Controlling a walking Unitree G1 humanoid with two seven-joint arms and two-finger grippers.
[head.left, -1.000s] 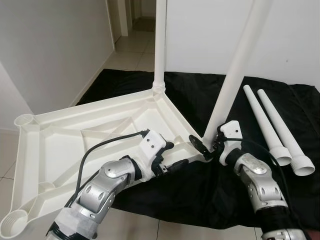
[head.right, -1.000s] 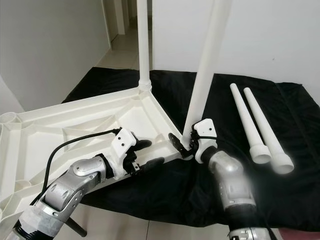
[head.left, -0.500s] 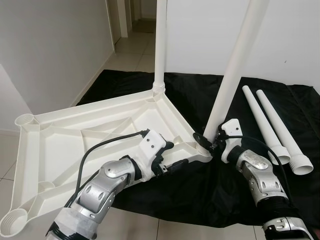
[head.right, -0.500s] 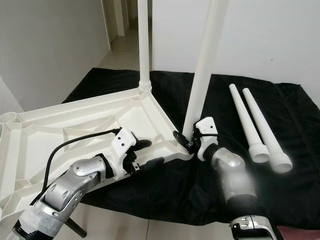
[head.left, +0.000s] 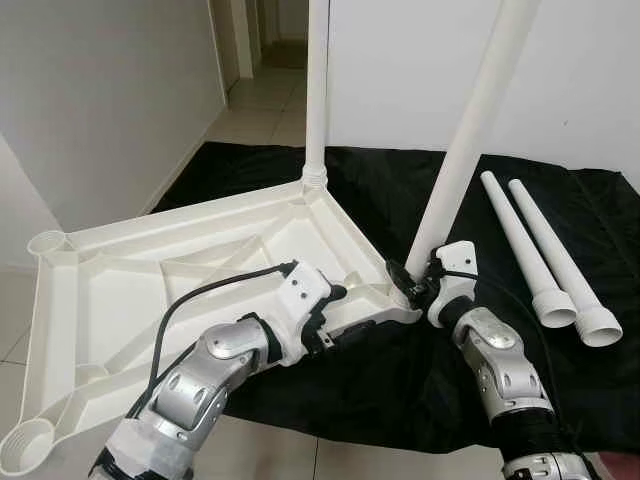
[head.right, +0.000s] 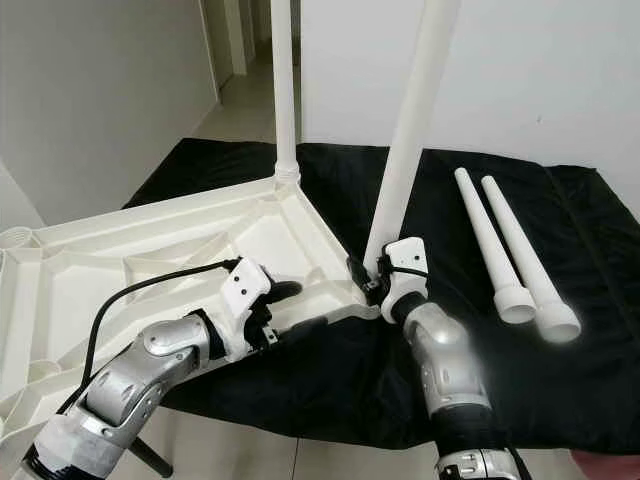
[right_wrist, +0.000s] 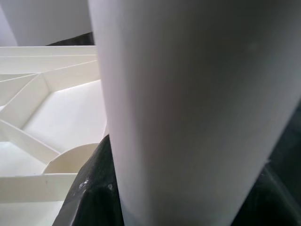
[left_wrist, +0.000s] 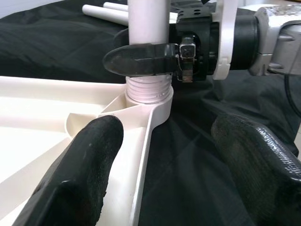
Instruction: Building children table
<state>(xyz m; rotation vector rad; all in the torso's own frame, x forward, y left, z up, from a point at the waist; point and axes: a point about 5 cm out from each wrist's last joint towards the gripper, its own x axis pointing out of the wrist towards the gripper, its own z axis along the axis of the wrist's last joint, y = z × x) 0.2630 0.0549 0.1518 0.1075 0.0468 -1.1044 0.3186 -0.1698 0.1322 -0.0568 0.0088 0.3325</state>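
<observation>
Since the earlier frame, my right gripper (head.left: 408, 283) has slid closer, clamped on the tilted table leg (head.left: 462, 150) at the tabletop's (head.left: 150, 270) 3 o'clock corner socket. Left gripper (head.left: 352, 312) straddles the rim, open. Next: screwing home.

A table on a pale tiled floor (head.left: 262, 100) is covered by a black cloth sheet (head.left: 400, 375). On the sheet, an upturned white plastic tabletop (head.left: 150, 270) and two loose white tapered plastic legs (head.left: 540, 255) are laid.
</observation>
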